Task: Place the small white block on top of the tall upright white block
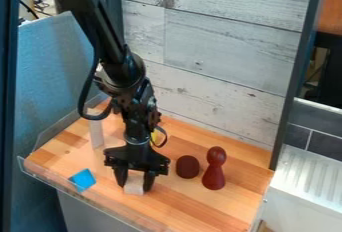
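Tool point(135, 181) narrowed around a pale block point(134, 184), low over the wooden tabletop point(175, 205). A loose pinch could let the block slip or twist. Sideways contact could topple the tall white piece point(97, 132) behind, or the red figure point(214, 171) beside a dark rounded piece point(188, 167). A clear rim point(40, 176) borders the tabletop near a blue block point(83, 179).

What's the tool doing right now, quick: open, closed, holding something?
The tool: looks closed on a pale block, with one finger against each side.
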`<state>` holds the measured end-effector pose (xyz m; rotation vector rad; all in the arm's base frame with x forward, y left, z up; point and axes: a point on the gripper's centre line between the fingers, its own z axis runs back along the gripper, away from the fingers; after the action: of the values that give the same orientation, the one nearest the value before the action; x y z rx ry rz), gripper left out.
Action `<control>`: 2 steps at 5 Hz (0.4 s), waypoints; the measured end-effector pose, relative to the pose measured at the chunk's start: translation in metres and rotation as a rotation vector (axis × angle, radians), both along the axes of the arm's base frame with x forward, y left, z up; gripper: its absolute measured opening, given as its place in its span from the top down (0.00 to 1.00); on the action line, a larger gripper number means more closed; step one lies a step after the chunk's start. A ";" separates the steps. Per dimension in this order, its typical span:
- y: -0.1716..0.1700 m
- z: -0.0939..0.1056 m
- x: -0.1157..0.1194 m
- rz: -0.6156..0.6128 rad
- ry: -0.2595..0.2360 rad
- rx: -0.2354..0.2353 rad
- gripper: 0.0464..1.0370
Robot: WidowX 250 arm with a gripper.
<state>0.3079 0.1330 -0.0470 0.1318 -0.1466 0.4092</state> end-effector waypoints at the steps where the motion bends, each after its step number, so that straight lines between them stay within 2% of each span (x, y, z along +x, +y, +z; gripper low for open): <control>1: 0.002 0.000 -0.001 0.010 0.020 -0.002 0.49; 2: 0.013 0.008 -0.003 0.070 0.035 -0.055 0.49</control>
<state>0.3045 0.1461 -0.0394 0.0898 -0.0964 0.4803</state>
